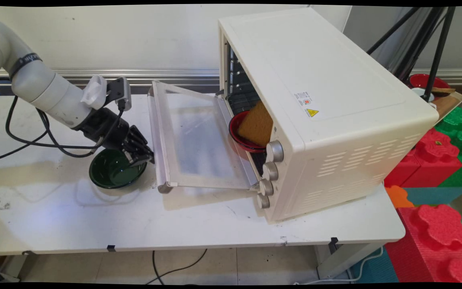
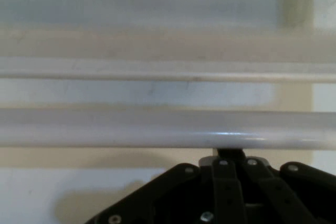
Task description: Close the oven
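1. The black two-finger gripper is parked right at the pale handle bar of the cream toaster oven's folded-down glass door.
2. In the hand view the fingers are seen pressed together with nothing held, tips against the bar.
3. A dark green bowl is sat on the white worktop just below the gripper.
4. A red bowl with a brown slab is tucked in the oven mouth.

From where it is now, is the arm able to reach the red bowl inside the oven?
Probably yes. The oven door hangs open and the red bowl with its brown slab sits at the mouth, nothing before it. The pincer is at the door's handle, above the green bowl, so it must pass over the door.
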Robot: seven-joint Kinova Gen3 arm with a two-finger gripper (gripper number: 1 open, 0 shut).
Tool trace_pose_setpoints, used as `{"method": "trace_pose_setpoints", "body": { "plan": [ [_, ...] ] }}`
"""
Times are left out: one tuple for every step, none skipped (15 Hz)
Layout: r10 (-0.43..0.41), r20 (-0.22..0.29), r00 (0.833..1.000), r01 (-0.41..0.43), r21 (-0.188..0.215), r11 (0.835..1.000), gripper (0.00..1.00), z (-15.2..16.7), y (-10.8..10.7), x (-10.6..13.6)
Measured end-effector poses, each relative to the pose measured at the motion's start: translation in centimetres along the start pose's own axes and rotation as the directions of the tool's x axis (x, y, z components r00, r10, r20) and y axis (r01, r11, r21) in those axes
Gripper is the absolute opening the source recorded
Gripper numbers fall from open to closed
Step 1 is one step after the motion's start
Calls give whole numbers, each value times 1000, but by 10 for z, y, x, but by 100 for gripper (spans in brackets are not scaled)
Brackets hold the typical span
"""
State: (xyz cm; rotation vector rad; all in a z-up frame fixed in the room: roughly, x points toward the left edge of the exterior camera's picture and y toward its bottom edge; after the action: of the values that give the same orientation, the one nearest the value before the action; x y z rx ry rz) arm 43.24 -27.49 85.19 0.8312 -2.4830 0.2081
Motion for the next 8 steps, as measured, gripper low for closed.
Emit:
{"method": "trace_pose_setpoints", "body": {
  "plan": [
    [-1,-8,1000,1,2,1000,0,-1,0,1],
    [0,-21,1000,0,6,1000,0,-3,-1,3],
    [0,-28,1000,0,8,1000,0,-5,-1,4],
    [1,-39,999,0,12,1000,0,-7,-2,6],
    [1,-49,999,0,15,1000,0,-10,-3,8],
    [2,-61,998,-1,18,1000,0,-14,-3,10],
    [4,-73,997,-2,22,1000,0,-18,-4,13],
    [5,-81,997,-3,24,1000,0,-21,-4,15]
  ]
}}
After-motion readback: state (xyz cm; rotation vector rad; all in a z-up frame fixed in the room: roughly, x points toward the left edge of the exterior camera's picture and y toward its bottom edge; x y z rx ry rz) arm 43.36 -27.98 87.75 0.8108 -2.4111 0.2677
